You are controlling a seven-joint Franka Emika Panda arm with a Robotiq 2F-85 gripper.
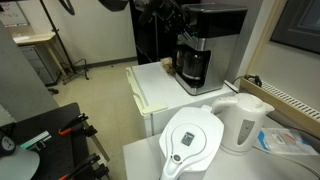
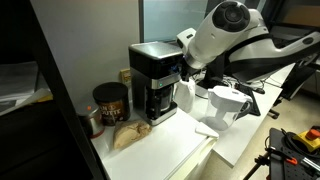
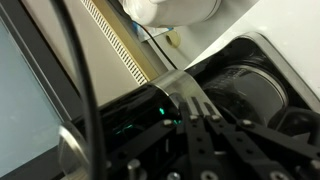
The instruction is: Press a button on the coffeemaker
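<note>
Nearest the wrist camera, the tool (image 3: 192,120) fills the lower frame with its 2 dark fingers drawn together at the tips, closed on nothing. Directly ahead of the tips lies the black front panel of the coffeemaker (image 3: 130,125), where a small green light (image 3: 165,110) glows just beside them; whether the tips touch the surface cannot be determined. In both exterior views the coffeemaker (image 1: 205,45) stands upright at the back of the white counter (image 1: 150,95), long axis vertical, carafe at its base. A brown can (image 2: 110,100) sits on 1 side and the white kettle on the other, with the white pitcher farther along. The single arm (image 2: 225,35) reaches in from above and to the side, wrist bent down, placing the tool (image 2: 186,66) at the machine's upper front edge. The coming press probably requires only a short advance toward the lit control area.
</note>
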